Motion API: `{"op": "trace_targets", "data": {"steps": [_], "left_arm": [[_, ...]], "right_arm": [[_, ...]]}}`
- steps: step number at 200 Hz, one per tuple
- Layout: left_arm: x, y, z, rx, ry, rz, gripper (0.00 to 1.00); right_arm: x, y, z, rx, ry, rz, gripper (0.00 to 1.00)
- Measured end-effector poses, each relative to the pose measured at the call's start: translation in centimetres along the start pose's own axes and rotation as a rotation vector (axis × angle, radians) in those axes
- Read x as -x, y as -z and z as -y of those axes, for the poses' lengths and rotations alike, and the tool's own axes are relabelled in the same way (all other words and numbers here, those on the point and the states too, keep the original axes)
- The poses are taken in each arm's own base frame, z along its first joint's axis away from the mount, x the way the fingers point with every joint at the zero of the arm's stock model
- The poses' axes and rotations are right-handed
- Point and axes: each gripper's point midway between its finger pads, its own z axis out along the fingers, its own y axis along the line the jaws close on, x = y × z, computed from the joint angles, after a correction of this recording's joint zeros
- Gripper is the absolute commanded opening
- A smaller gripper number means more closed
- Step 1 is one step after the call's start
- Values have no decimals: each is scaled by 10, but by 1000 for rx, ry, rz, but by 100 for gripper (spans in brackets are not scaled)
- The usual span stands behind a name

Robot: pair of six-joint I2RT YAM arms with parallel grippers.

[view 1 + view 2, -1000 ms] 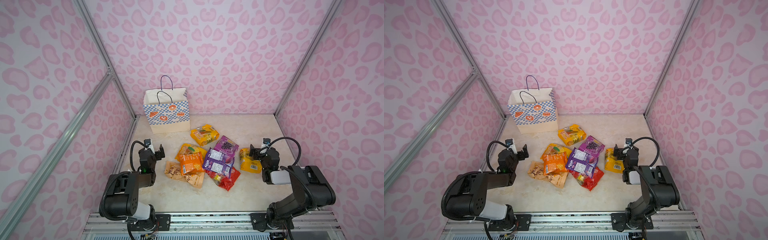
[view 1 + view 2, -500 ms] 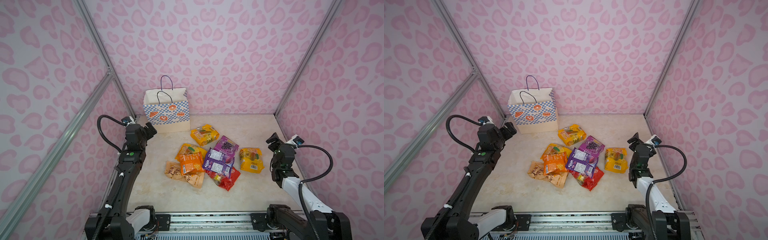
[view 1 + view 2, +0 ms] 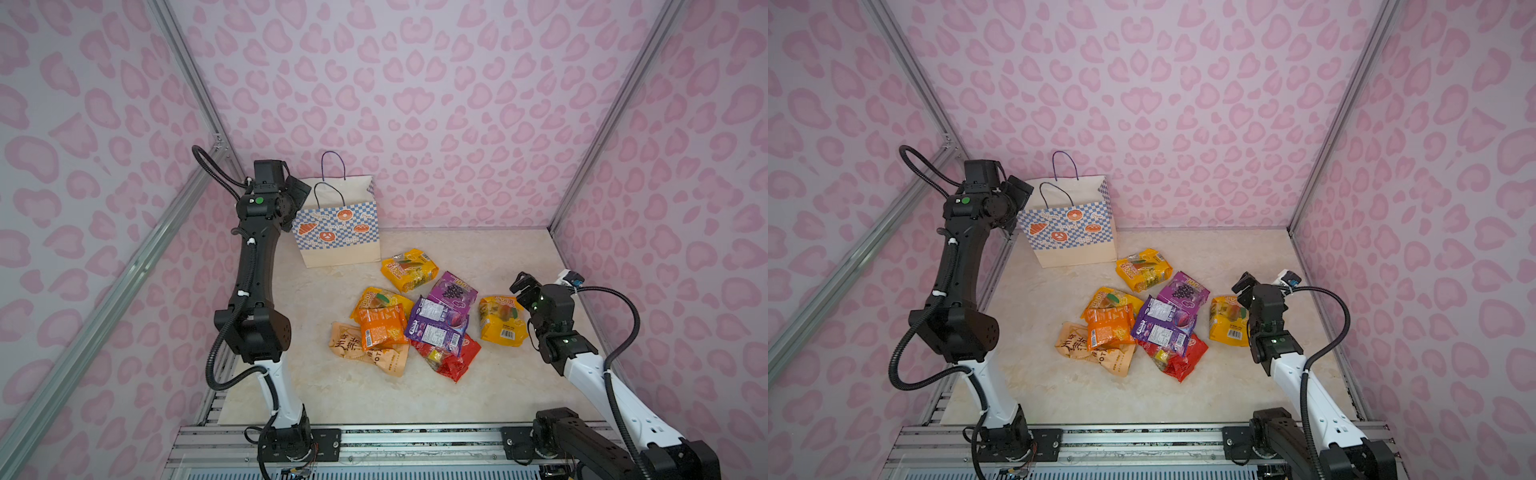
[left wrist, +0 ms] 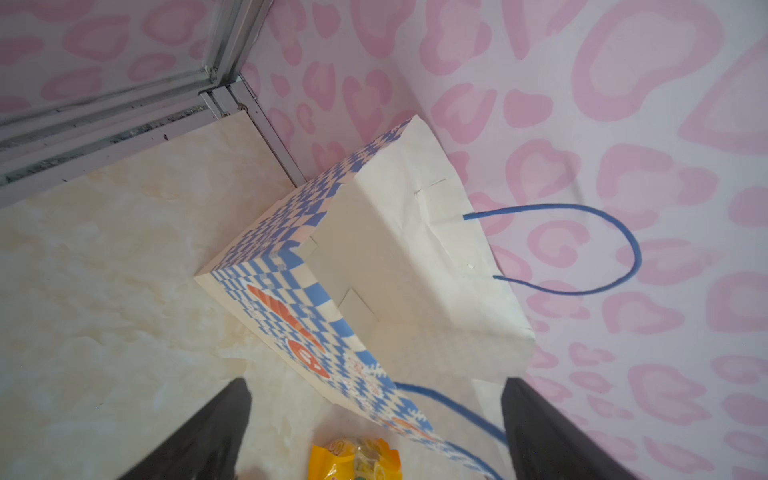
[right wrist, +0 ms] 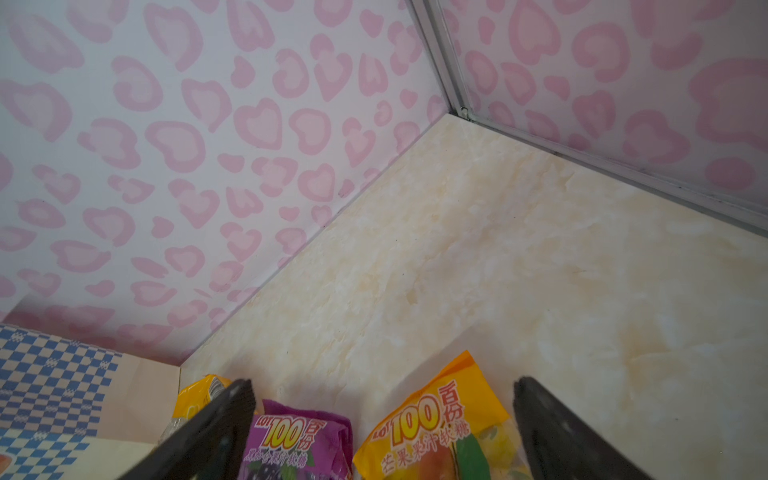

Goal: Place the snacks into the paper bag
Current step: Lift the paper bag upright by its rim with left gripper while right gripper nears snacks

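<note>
Snack packets [image 3: 382, 328] eight — paper bag [image 3: 336, 224] one — robot arms [image 3: 253, 266] two.

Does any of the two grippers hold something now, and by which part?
Nothing is held. The left gripper is open by the paper bag, and the right gripper is open near a yellow packet.

Pink heart-patterned walls [image 3: 415, 83] close in on three sides of my workspace in both top views, joined by pale aluminium posts [image 3: 192, 75] slanting down from the upper corners of the frame. A glossy cream marble-look floor [image 3: 498, 257], evenly lit, fills the lower centre and ends at a ribbed metal rail [image 3: 415, 444] along the bottom edge.
</note>
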Motion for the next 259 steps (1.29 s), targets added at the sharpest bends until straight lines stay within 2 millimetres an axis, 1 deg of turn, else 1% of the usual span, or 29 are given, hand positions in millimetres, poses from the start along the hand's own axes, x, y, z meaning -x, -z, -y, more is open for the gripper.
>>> {"op": "trace_targets", "data": {"steps": [11, 22, 39, 56, 70, 89, 116, 142, 145, 159, 187, 210, 222, 238, 259], "left_arm": [[-5, -14, -4, 15, 57, -34, 84], [-13, -30, -15, 53, 112, -72, 79], [-26, -51, -35, 120, 185, -123, 76], [-31, -61, -42, 148, 233, -140, 73], [-31, -64, -40, 136, 260, -153, 70], [-32, -66, -41, 141, 281, -155, 65], [-33, -66, -41, 144, 308, -162, 53], [-34, -65, -41, 141, 328, -168, 37], [-33, -65, -40, 140, 330, -167, 31], [-33, -61, -40, 138, 337, -167, 19], [-26, -45, -37, 121, 350, -160, 5], [-10, -23, -30, 81, 341, -135, 3], [1, -4, -28, 57, 322, -114, 3], [21, 26, -30, 31, 289, -70, 3], [43, 54, -33, 5, 216, -20, 3]], "right_arm": [[-9, 4, -6, 12, 38, -20, 100], [-15, 7, -9, 15, 63, -37, 100], [-16, 10, -11, 18, 82, -34, 100], [-18, 13, -15, 31, 104, -37, 100], [-20, 14, -18, 39, 120, -42, 100], [-24, 15, -19, 43, 137, -53, 100], [-26, 16, -22, 53, 143, -58, 100], [-26, 16, -22, 55, 150, -60, 100], [-26, 16, -23, 55, 151, -59, 100], [-23, 17, -26, 64, 149, -53, 100], [-18, 20, -28, 75, 157, -41, 100], [-15, 22, -32, 84, 169, -35, 100], [-13, 23, -36, 101, 175, -37, 100], [-12, 23, -43, 121, 193, -44, 100], [-19, 21, -53, 140, 233, -81, 100]]}}
